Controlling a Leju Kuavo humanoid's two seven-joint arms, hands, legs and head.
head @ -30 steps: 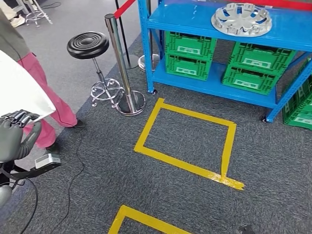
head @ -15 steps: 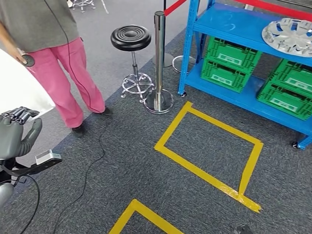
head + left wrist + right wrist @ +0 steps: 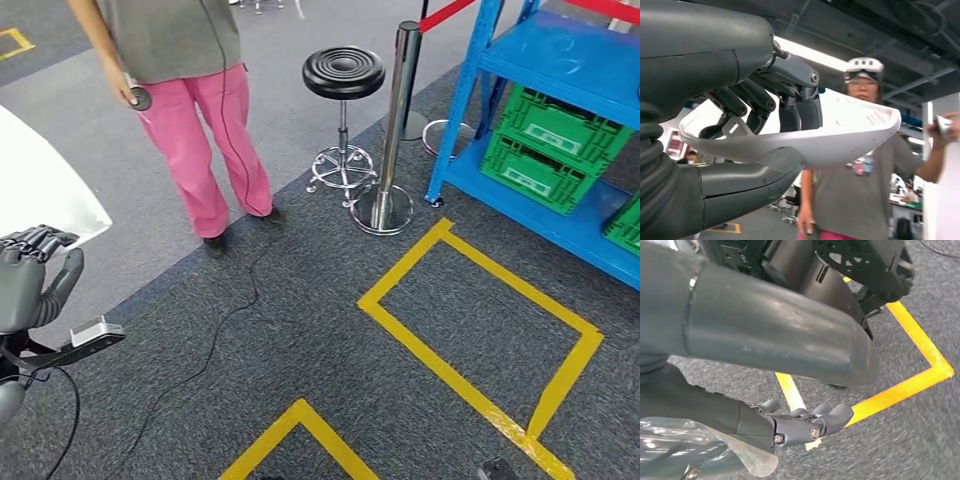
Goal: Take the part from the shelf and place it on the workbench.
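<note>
A white curved plastic part shows at the left edge of the head view. My left hand grips it from below, held up at chest height. In the left wrist view the part is a long white shell, with the dark fingers over its rim and the thumb under it. My right hand hangs low over the carpet, its fingers stretched out and holding nothing.
A person in pink trousers stands close ahead on the left, holding a small black disc. A black stool and a chrome post stand beside the blue shelf with green crates. Yellow tape and a cable lie on the carpet.
The camera has swung left: the shelf slid to the right edge, the hubcap left the picture, and the person came into fuller view. My left hand still holds the white part.
</note>
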